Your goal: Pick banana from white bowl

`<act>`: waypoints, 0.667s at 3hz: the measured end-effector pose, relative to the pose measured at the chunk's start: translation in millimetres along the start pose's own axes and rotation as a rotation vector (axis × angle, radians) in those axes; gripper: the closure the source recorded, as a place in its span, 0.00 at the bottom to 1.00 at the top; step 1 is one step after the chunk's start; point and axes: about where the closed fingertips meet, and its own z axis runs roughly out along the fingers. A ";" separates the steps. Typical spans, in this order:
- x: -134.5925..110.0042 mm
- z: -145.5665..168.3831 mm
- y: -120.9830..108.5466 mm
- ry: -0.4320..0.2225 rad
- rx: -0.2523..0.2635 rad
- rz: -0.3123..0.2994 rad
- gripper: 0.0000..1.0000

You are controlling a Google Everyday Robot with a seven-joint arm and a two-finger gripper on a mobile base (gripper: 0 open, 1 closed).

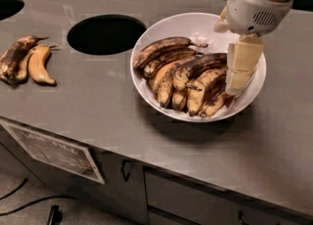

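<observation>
No legible text. Placard (54, 151) on cabinet front (190, 192), far lower-left of gripper (234, 90) over white bowl (195, 23), unreadable.
</observation>
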 end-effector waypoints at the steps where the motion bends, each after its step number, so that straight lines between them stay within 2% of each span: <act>1: -3.0 10.5 -4.3 0.002 -0.025 -0.006 0.09; 2: -3.2 17.6 -7.0 0.002 -0.042 -0.005 0.11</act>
